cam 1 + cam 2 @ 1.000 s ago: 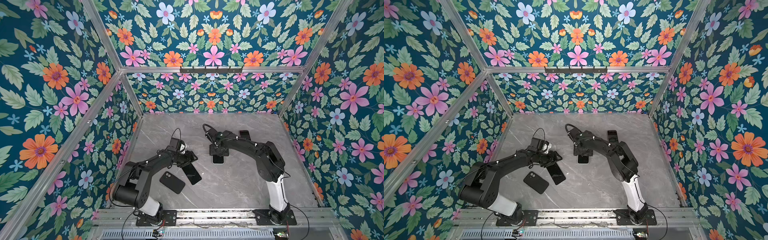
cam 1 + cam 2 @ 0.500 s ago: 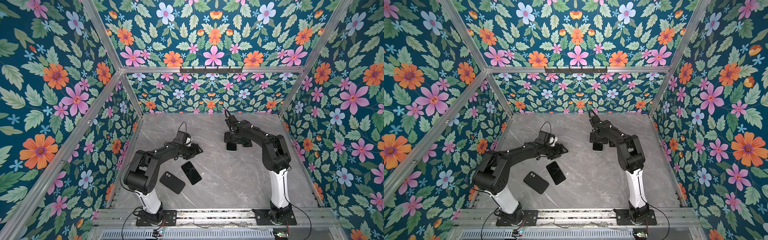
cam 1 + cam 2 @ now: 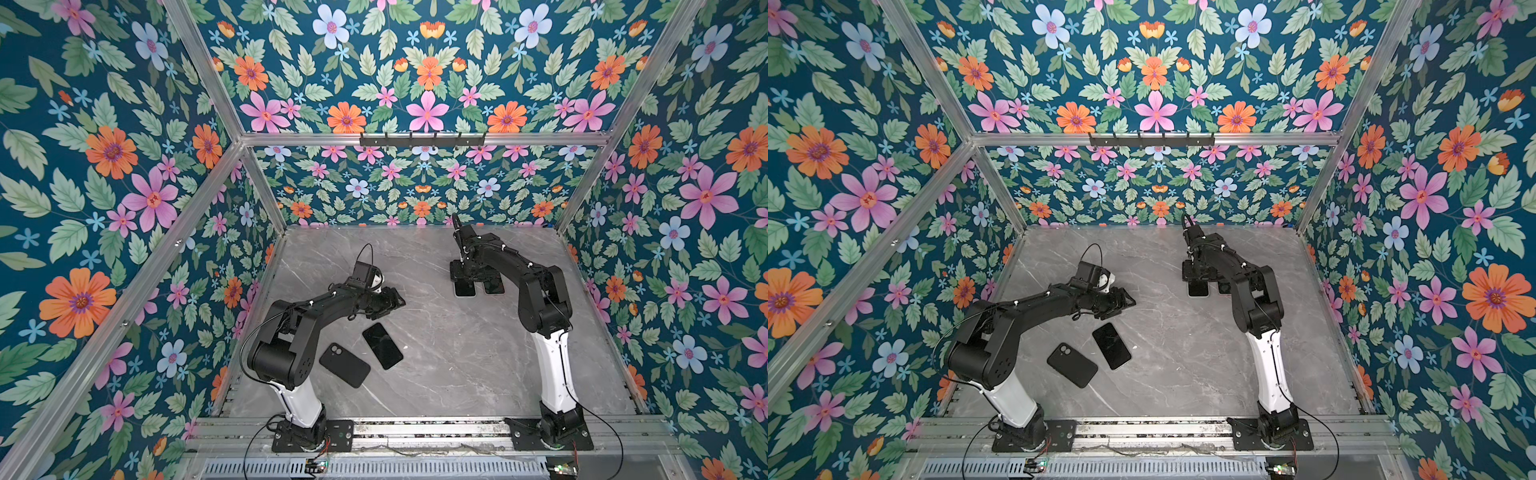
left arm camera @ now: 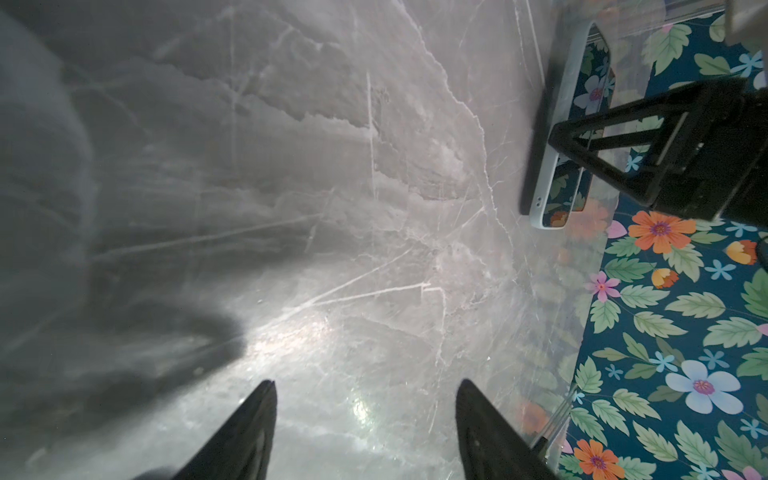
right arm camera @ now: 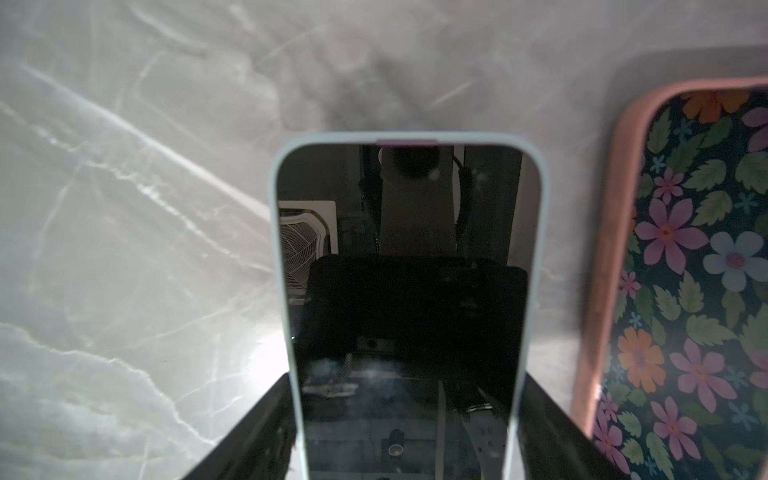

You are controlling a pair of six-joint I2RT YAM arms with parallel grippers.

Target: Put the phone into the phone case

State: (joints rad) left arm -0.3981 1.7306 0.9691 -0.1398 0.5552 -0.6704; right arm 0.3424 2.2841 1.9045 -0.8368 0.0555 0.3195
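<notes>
Here, nearest the arm bases, the black phone case (image 3: 344, 365) is seen lying flat on the grey surface (image 3: 457, 365) with its camera cut-out uppermost. Its open side therefore appears to be turned down, and it is judged that it must be turned over before anything can be seated in it. Just beside it the black phone (image 3: 382, 345) is laid screen up and bare, touched by neither arm, so the fitting is taken to be not yet begun. A little beyond the pair the left hand (image 3: 392, 300) is held above bare surface with its fingers (image 4: 266, 399) spread and nothing between them, a stance that would suit a descent onto the phone or the case. Well apart, toward the far side, the right hand (image 3: 465, 272) hangs low over a pale-rimmed phone (image 5: 407, 232) that lies screen up. Its fingers are set against both long edges, so it is read as clamped on that phone across its width, probably so that the phone can be parked away from the working area. Just beside that one a pink-rimmed phone (image 5: 698, 270) is laid parallel, its glass mirroring the flowers. Whether those two rims are cases cannot be told for certain. Behind them the surface is closed off by the floral back wall (image 3: 415, 187).
</notes>
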